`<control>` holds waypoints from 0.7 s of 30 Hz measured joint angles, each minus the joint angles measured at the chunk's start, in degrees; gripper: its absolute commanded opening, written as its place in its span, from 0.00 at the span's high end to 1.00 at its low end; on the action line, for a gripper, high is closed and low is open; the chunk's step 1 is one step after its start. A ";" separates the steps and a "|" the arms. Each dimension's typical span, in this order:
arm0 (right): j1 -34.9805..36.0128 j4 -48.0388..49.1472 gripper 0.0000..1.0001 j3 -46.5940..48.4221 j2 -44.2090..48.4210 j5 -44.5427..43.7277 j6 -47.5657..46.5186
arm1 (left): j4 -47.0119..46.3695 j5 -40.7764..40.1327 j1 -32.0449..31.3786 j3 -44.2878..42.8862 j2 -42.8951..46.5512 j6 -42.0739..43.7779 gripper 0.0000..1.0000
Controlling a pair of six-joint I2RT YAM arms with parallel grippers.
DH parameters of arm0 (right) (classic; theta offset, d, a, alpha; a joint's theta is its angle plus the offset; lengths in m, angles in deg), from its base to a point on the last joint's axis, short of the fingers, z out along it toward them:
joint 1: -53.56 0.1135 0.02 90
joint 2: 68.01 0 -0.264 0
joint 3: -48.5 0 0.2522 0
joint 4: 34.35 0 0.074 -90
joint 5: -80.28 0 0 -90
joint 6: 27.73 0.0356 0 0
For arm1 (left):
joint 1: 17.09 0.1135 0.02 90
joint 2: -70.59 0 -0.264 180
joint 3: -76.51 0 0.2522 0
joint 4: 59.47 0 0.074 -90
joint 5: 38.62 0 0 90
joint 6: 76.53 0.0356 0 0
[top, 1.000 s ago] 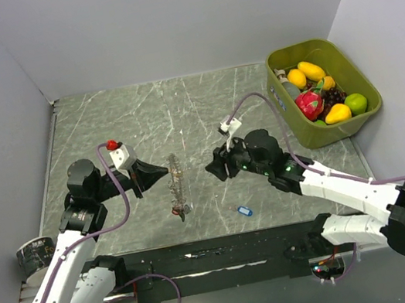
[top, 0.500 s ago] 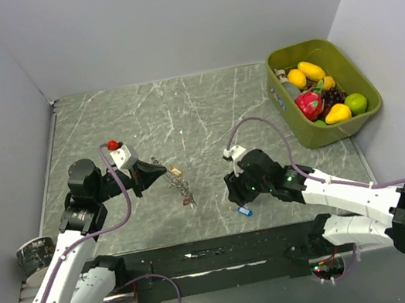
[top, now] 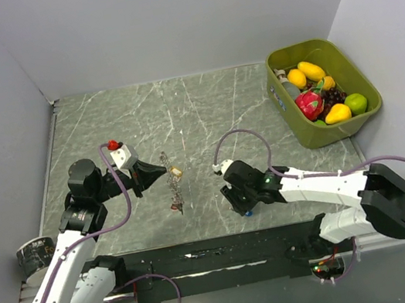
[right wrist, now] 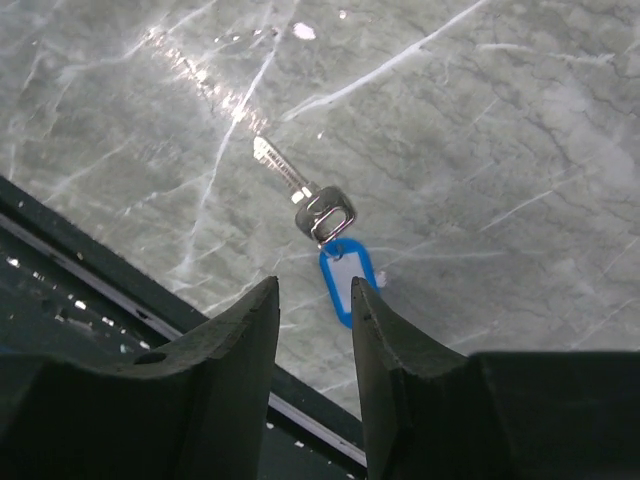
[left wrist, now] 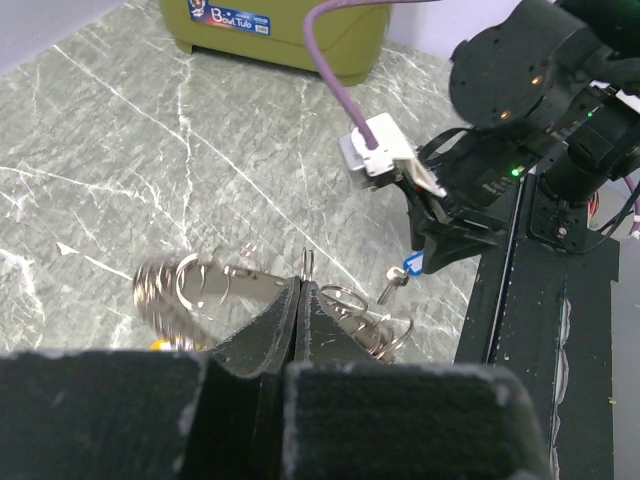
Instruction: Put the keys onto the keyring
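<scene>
One key (top: 246, 211), blue-tagged, lies on the table (top: 203, 112) by its near edge, right of centre, under my right jaws. My left jaws, left of centre, hold the keyring (top: 173, 182).

From the left wrist, those jaws are pinched shut on the keyring's wire; I should hold it steady.

From the right wrist, my right jaws stand apart, one finger over the blue tag (right wrist: 346, 282), gripping nothing. I judge it best to descend astride the tag, close on it, and avoid the dark rail (right wrist: 80, 290) just beside it.
</scene>
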 measured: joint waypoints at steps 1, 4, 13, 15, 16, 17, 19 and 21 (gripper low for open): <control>0.07 -0.15 0.58 0.42 -0.81 -0.28 0.09 | 0.00 0.00 0.00 0.00 0.00 0.00 0.99; 0.13 -0.37 0.59 1.36 -2.19 -0.94 0.11 | 0.00 0.00 0.00 0.00 0.00 0.00 0.99; 0.20 -0.33 0.62 1.68 -3.96 -1.01 0.11 | 0.07 0.00 0.00 0.00 -0.09 0.00 0.99; 0.20 -0.33 0.63 1.68 -4.02 -0.90 0.11 | 0.20 0.00 0.00 0.00 -0.11 0.00 0.99; 0.20 -0.31 0.64 1.68 -4.02 -0.85 0.11 | 0.26 0.02 0.00 0.00 -0.11 0.00 0.99; 0.20 -0.28 0.67 1.68 -4.04 -0.83 0.11 | 0.37 0.00 0.00 0.00 -0.11 0.00 0.99; 0.20 -0.28 0.69 1.77 -4.35 -0.76 0.13 | 0.48 0.02 0.00 0.00 -0.11 0.00 0.99; 0.20 -0.22 0.69 1.97 -5.16 -0.61 0.13 | 0.50 0.00 0.00 0.00 -0.11 0.00 0.99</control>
